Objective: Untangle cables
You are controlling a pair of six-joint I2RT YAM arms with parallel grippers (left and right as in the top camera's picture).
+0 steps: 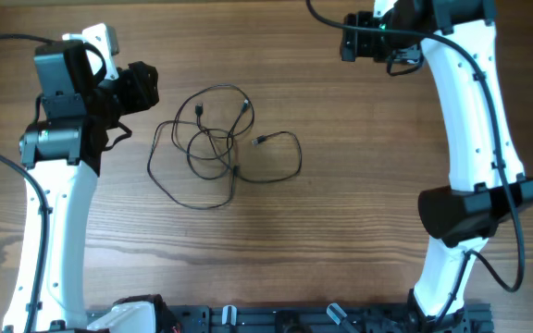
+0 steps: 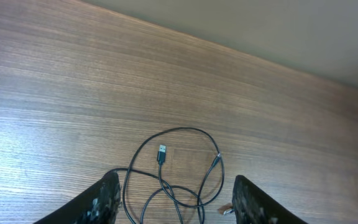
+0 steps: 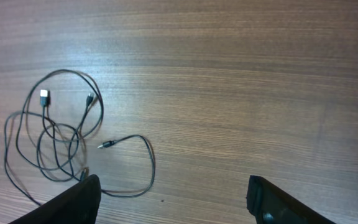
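Now | wood-grain table point(image 1: 340, 231) (grey beyond its edge) | cables point(image 1: 220, 143) tangled | left gripper point(image 2: 177, 186), right gripper point(image 3: 173, 183): jaws apart, empty

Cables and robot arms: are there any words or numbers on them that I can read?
None: no view shows a word, number or sign that can be read.
cables: plain black, no tag.
plug: any mark on it is too small to tell.
left arm and right arm: no label shows.
table: only wood grain.
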